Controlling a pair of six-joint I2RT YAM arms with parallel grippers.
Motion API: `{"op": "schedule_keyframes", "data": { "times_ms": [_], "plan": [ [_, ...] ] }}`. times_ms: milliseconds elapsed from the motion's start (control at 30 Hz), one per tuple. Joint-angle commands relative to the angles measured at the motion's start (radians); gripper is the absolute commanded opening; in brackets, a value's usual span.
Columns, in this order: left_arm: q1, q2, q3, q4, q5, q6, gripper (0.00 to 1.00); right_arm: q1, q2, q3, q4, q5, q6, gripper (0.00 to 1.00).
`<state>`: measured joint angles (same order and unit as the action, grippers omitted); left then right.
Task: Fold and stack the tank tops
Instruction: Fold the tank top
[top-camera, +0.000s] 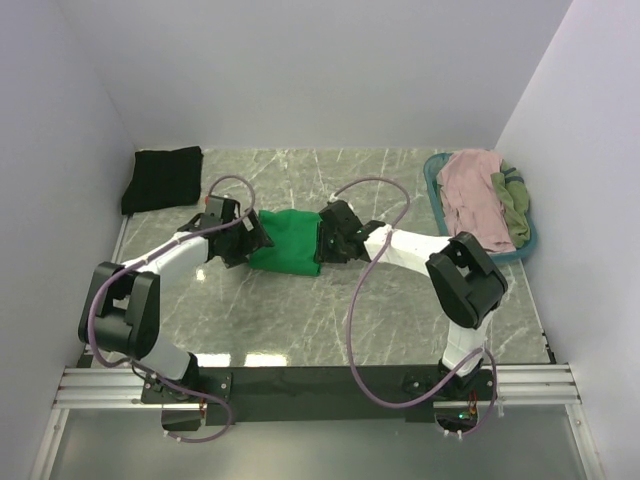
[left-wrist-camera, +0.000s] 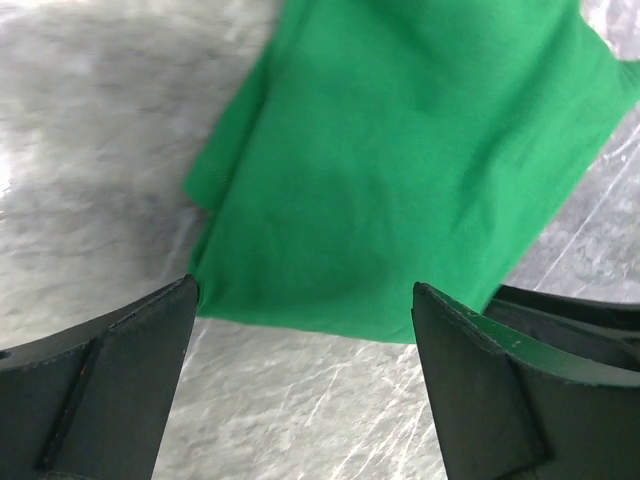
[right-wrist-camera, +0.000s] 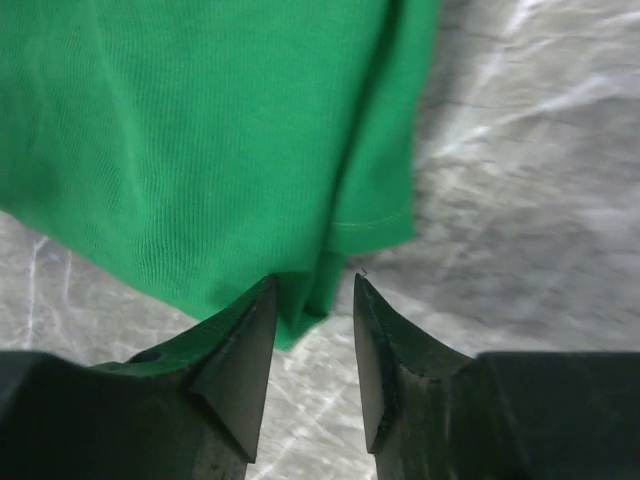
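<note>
A bright green tank top (top-camera: 288, 242) lies folded at the middle of the marble table, between both grippers. My left gripper (top-camera: 253, 237) sits at its left edge. In the left wrist view it (left-wrist-camera: 305, 288) stands wide open, the green cloth (left-wrist-camera: 400, 170) just beyond the tips and nothing between them. My right gripper (top-camera: 325, 240) is at the cloth's right edge. Its jaws (right-wrist-camera: 313, 280) stand apart over a folded corner of the green top (right-wrist-camera: 180, 130), which touches the left finger with a gap to the right one. A black tank top (top-camera: 162, 178) lies folded at the back left.
A teal oval basket (top-camera: 432, 183) at the back right holds a dusty pink top (top-camera: 470, 195) and an olive one (top-camera: 512, 205). Purple cables (top-camera: 352, 290) loop over the table from both arms. White walls close in the left, back and right sides.
</note>
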<state>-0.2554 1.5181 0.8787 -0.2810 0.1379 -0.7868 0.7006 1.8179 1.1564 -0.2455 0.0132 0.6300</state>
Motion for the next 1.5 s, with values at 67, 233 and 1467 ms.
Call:
{"op": "schedule_keyframes", "data": {
  "times_ms": [67,233,1467],
  "plan": [
    [-0.025,0.030,-0.017,0.080,0.008,0.026,0.94,0.007,0.018,0.002,0.080,-0.029,0.030,0.41],
    [-0.047,0.076,-0.024,0.069,-0.029,0.015,0.94,0.008,-0.011,-0.037,0.109,-0.057,0.048,0.43],
    [0.068,0.326,0.333,0.125,0.266,0.074,0.99,-0.164,-0.109,0.087,0.056,-0.279,-0.102,0.39]
  ]
}}
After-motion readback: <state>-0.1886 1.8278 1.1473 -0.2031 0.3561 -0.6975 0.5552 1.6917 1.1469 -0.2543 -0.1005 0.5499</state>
